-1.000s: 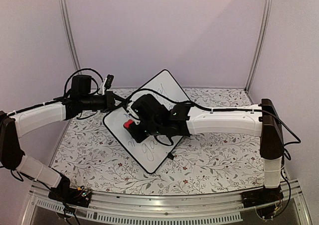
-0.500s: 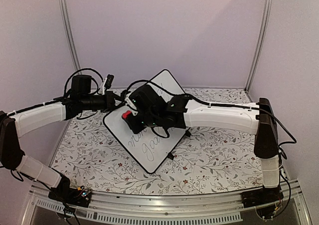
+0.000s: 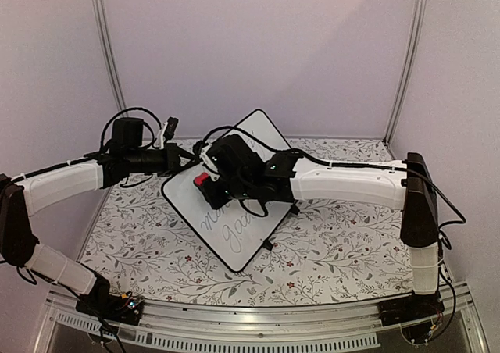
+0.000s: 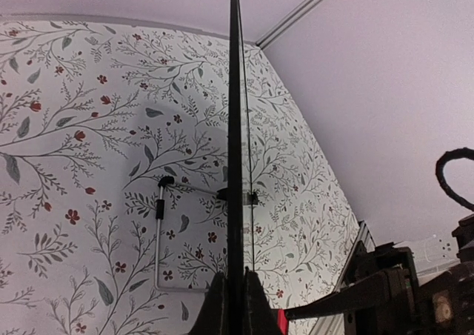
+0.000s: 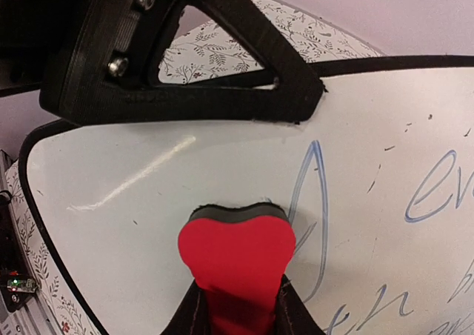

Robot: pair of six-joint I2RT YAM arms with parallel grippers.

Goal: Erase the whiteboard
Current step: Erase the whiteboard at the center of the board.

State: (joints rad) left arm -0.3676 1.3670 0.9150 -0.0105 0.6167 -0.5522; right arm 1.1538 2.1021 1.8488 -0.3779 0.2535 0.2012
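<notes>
Now, left fingers [image 4: 217, 309] pinching whiteboard [image 3: 251, 130] edge, right fingers [image 5: 192, 320] clamping red eraser [image 5: 235, 250] against it

White, black-edged whiteboard [image 3: 238, 240] — red eraser [image 5: 237, 257] — floral-patterned table [image 3: 336, 244].

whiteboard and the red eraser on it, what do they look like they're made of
The whiteboard has a smooth, glossy white face, likely a coated or laminated panel: a bright streak of light reflects off it. Its thin black frame looks like plastic. The eraser has a matte red body, maybe foam or plastic, with a dark grey felt-like layer at its front edge.
</notes>
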